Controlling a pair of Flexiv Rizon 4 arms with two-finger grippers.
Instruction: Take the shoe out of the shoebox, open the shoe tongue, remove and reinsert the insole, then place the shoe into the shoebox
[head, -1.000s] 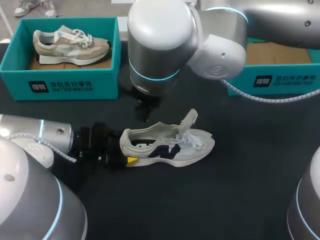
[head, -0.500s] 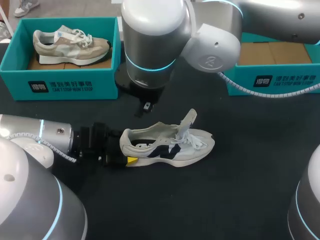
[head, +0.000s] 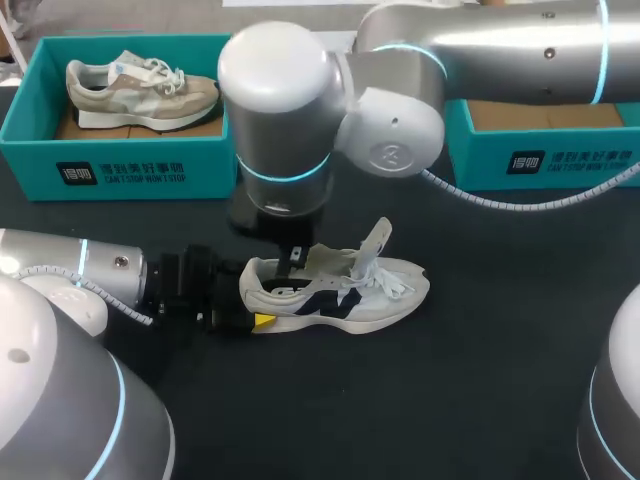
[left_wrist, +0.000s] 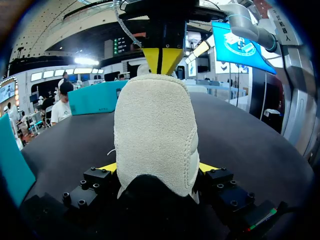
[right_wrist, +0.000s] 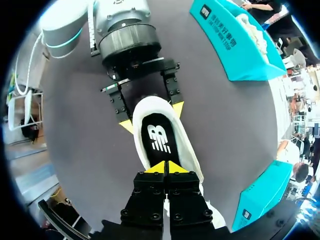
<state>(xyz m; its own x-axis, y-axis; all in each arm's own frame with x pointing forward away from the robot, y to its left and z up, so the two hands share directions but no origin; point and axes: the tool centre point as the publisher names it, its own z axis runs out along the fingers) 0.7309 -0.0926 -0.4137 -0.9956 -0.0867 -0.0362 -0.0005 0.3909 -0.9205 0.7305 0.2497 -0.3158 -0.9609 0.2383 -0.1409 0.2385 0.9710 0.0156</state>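
The black table (head: 480, 400) carries the white shoe (head: 345, 290) near its middle, lying upright on its sole well outside both boxes, toe towards my right. Its tongue (head: 378, 238) stands pulled up and forward, which leaves the opening clear and the dark insole (right_wrist: 160, 140) exposed. The left gripper (left_wrist: 157, 167) clamps the heel from both sides, most likely to stop the shoe sliding while the insole is worked. The right gripper (right_wrist: 165, 167) hangs over the opening with its 2 yellow tips pressed together and nothing visible between them, probably kept narrow to slip inside. Whether they touch the insole I cannot tell. At the far edge, the right shoebox (head: 540, 160) sits open for the return, and the left shoebox (head: 120, 165) holds a tan shoe (head: 140, 85).
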